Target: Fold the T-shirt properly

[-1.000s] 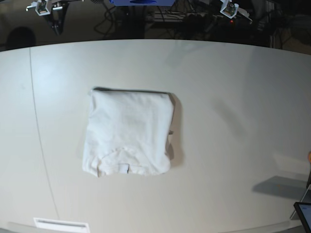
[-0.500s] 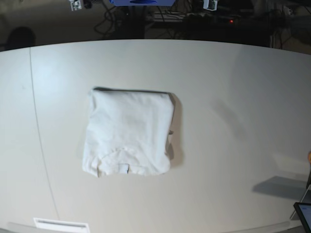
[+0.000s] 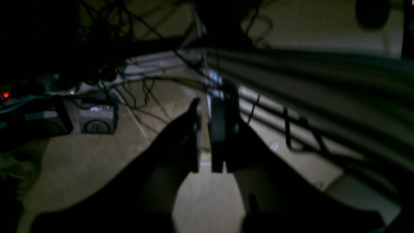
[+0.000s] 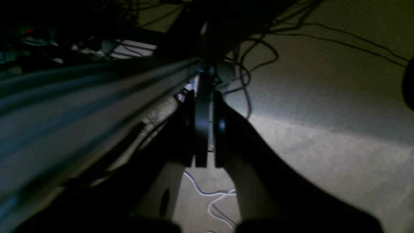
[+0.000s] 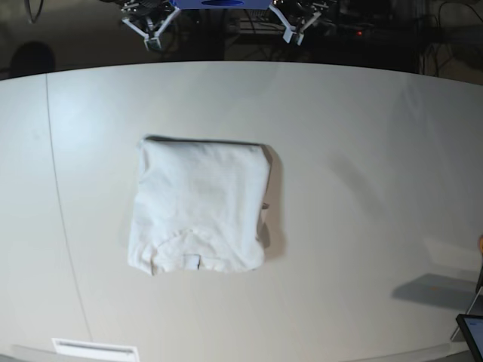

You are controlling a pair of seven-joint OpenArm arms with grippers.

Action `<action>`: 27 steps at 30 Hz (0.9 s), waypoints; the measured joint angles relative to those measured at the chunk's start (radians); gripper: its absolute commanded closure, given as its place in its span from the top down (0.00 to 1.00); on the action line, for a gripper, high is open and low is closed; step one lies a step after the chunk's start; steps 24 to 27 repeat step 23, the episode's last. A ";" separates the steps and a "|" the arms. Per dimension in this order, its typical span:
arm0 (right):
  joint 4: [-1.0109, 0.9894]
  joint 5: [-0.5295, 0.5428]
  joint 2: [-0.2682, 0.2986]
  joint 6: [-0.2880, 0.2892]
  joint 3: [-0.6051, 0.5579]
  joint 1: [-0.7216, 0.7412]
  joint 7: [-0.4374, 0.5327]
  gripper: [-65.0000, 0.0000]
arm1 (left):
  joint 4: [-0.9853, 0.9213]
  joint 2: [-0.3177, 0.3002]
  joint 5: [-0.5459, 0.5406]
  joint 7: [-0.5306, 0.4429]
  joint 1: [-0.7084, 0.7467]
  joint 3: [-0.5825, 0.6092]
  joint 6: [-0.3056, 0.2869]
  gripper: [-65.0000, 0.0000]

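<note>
Looking from the left wrist, the left gripper (image 3: pixel 207 137) hangs over a dim floor with cables, its fingers nearly pressed together with only a thin slit and nothing between them. In the right wrist view, the right gripper (image 4: pixel 204 129) has fingers pressed together, also empty. In the base view, the T-shirt (image 5: pixel 200 205) lies folded into a rectangle on the table (image 5: pixel 362 151), well apart from both grippers at the far edge.
</note>
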 measured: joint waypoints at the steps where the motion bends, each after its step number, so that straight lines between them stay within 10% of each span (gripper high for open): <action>1: 0.000 -0.002 -0.001 0.003 0.000 0.000 0.000 0.05 | 0.002 0.001 0.000 0.005 0.003 -0.006 0.000 0.07; 10: -0.006 0.000 0.013 0.002 0.000 -0.005 0.163 0.05 | 0.012 -0.006 -0.015 0.004 0.017 -0.010 0.136 0.08; 27: -0.008 0.000 0.014 0.002 -0.001 -0.005 0.134 0.05 | 0.012 0.004 -0.014 0.004 0.014 -0.010 0.132 0.08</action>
